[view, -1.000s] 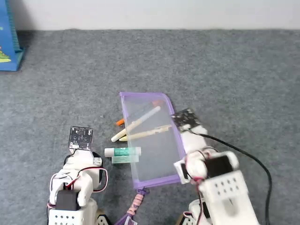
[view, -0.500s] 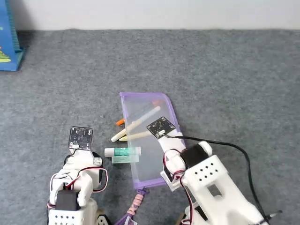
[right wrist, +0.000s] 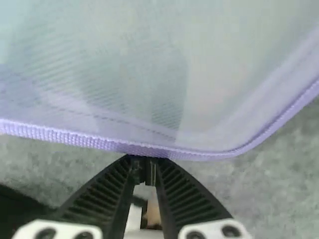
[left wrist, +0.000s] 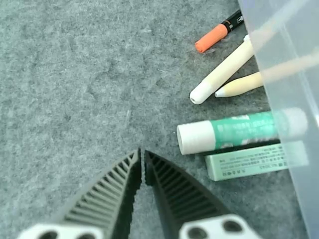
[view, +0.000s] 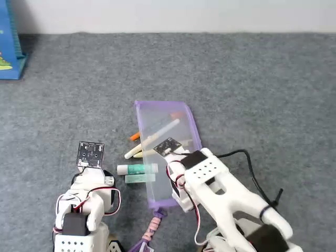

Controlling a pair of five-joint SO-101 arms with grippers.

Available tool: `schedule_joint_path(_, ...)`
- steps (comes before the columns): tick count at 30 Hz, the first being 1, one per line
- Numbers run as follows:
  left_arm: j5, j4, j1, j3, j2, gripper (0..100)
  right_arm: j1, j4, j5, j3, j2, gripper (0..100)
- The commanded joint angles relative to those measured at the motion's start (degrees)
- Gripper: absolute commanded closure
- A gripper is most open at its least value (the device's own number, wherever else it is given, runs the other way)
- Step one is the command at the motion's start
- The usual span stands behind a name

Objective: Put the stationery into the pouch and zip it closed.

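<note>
The translucent purple pouch (view: pixel 181 128) (left wrist: pixel 294 74) (right wrist: pixel 149 64) lies flat on grey carpet. An orange pen (view: pixel 135 136) (left wrist: pixel 215 36), two cream pens (view: pixel 137 151) (left wrist: pixel 224 72), a green glue stick (view: pixel 137 169) (left wrist: pixel 224 134) and a green eraser box (view: pixel 137 178) (left wrist: pixel 246 162) stick out of its left side, their far ends under the film. My right arm lies across the pouch. Its gripper (right wrist: pixel 144 160) is shut, tips against the pouch's purple near edge. My left gripper (left wrist: pixel 141 157) is shut on nothing, low over bare carpet left of the glue stick.
A pink zipper strap (view: pixel 152 227) trails from the pouch's near end between the two arm bases. A blue box (view: pixel 9 42) stands at the far left by the white wall. Open carpet lies beyond and to the right of the pouch.
My right arm has swung left from the pouch's right side to lie over it, and the pouch has shifted slightly away. The left arm has not moved.
</note>
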Motion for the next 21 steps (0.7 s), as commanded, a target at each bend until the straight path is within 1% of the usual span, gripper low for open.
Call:
schedule_joint_path(1, -0.26, 0.09, -0.26, -0.31, -0.70, 99, 3.56, -7.34, -0.62, -2.73, 0.48, 99.1)
schedule_joint_path(7, -0.26, 0.09, -0.26, -0.31, -0.70, 99, 13.67, -22.90, -0.09, -3.16, -0.04, 99.1)
schedule_joint_path(12, -0.26, 0.09, -0.26, -0.31, -0.70, 99, 18.59, -32.75, -0.18, -5.98, 0.48, 99.1)
schedule_joint_path(13, -0.26, 0.09, -0.26, -0.31, -0.70, 99, 18.95, -32.75, -0.35, -6.68, 0.48, 99.0)
schedule_joint_path(15, -0.26, 0.09, -0.26, -0.31, -0.70, 99, 18.95, -29.58, -0.35, -8.26, 0.40, 99.0)
schedule_joint_path(21, -0.26, 0.09, -0.26, -0.31, -0.70, 99, 14.11, -13.23, -0.70, -12.57, -0.13, 99.0)
